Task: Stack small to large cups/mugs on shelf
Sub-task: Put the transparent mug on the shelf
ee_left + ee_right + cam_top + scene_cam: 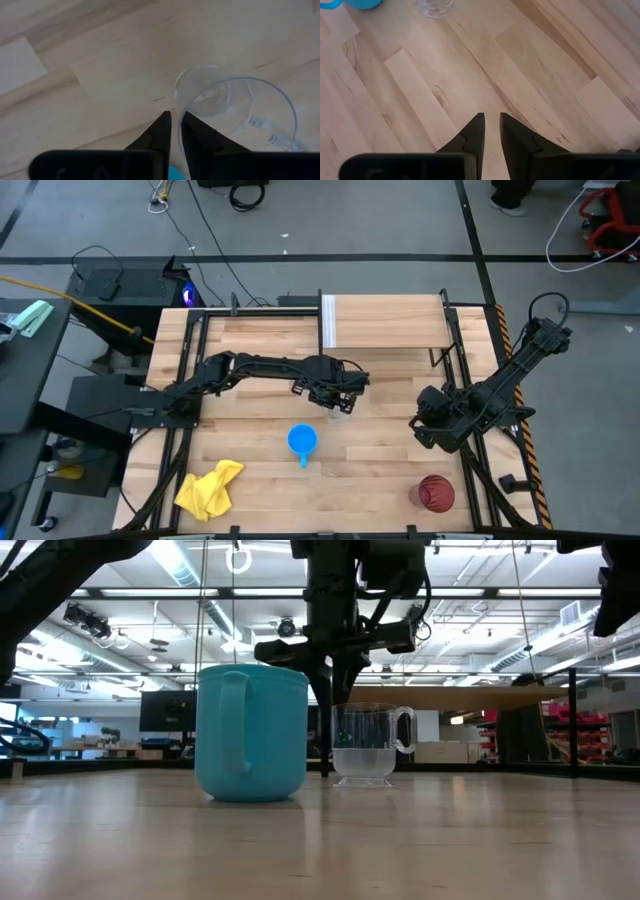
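A small clear cup (365, 745) with a handle stands upright on its base at the table's middle; it also shows in the left wrist view (235, 107). My left gripper (176, 122) points down over it (330, 725), its fingers narrowly apart astride the cup's wall opposite the handle. The blue mug (302, 440) stands upright nearer the table's front. A dark red tumbler (436, 493) stands at the front right. The wooden shelf (385, 322) is at the far edge. My right gripper (492, 125) hangs over bare wood at the right, narrowly open, holding nothing. My left gripper comes from above, pointing down, with one finger (197, 140) inside the clear cup and one finger (160, 132) outside its rim (177, 102). A strip of table shows between the outer finger and the rim. Whether the inner finger touches the wall, I cannot tell.
A crumpled yellow cloth (210, 488) lies at the front left corner. Black metal uprights (448, 330) flank the shelf. Bare wood lies between the clear cup and the shelf.
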Motion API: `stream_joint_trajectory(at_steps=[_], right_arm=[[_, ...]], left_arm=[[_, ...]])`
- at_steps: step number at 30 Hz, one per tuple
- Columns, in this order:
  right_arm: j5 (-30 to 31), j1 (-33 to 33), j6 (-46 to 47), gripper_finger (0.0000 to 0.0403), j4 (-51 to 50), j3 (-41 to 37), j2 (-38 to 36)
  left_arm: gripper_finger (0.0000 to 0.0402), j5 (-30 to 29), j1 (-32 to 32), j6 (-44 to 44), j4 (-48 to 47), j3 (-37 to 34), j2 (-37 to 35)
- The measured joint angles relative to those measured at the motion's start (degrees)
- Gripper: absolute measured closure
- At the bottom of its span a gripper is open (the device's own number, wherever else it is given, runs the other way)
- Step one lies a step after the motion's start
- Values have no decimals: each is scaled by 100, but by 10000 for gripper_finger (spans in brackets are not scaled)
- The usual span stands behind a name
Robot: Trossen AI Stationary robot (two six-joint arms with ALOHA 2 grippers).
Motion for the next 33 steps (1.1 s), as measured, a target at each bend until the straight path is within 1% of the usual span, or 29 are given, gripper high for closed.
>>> stream_joint_trajectory(at_steps=[4,9,12,14,19,21,22,24,27,33], right_arm=[[-1,2,0,337,2,0,0],[1,2,0,337,4,0,0],[1,1,-3,337,4,0,0],[1,0,-38,337,4,0,0],[1,2,-43,337,2,0,0],[1,1,-44,337,2,0,0],[1,0,-44,337,1,0,0],[3,0,-46,337,2,0,0],[23,-2,-46,337,2,0,0],[200,-7,-43,337,25,2,0]], left_arm=[[390,4,43,262,17,0,0],[389,32,72,940,78,0,0],[394,217,75,1476,40,42,-27],[395,321,52,1791,-24,216,-35],[396,357,26,2554,-557,1019,-52],[396,307,34,2766,-873,1434,-52],[397,246,43,2881,-894,1493,-95],[397,203,97,2943,-826,1331,-347],[398,75,215,2943,-1200,1473,-458],[398,-226,508,3336,-1224,1469,-820]])
